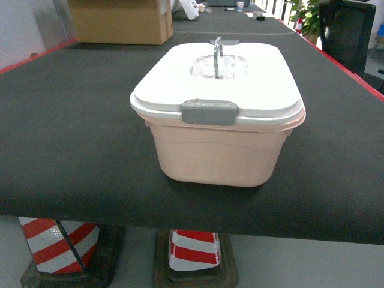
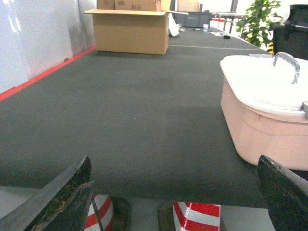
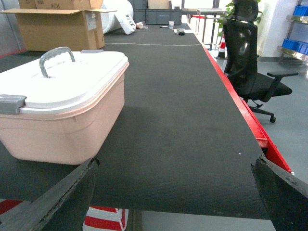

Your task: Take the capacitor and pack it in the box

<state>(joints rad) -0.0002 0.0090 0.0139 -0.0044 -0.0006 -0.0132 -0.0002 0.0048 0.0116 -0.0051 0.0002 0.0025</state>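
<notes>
While the box (image 1: 217, 149) is sitting lidded and latched on the dark table (image 1: 72, 150), the left gripper (image 2: 175, 195) and right gripper (image 3: 173, 192) are hovering spread wide, holding nothing.

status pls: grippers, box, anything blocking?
Left gripper and right gripper open, empty, short of the table edge. Box near front edge, lid on, front latch down. No capacitor in view. Cardboard carton far back, clear.

lidded box (image 3: 62, 110) between the two spread grippers (image 3: 53, 202)
</notes>
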